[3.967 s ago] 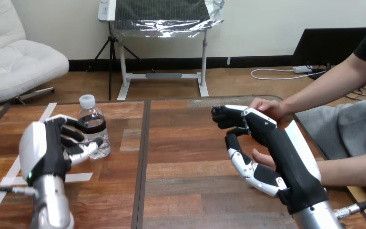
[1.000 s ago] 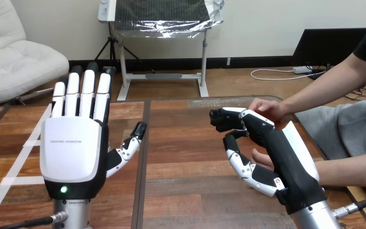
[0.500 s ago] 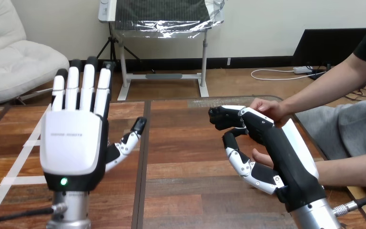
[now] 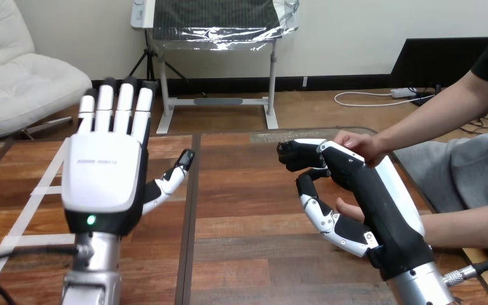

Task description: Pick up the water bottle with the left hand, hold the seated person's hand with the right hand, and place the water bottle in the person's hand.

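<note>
White-shelled left hand (image 4: 105,178) stands flat, fingers straight; right hand (image 4: 368,190) grips nothing.

We see the left hand (image 4: 105,184) white-backed with a small green light (image 4: 91,220), the right hand (image 4: 362,190) black with white shells.

My flat left hand (image 4: 105,175) hangs over the brown wooden table's (image 4: 248,210) left side; my right hand (image 4: 362,190) sits between the person's hands (image 4: 356,143).
</note>
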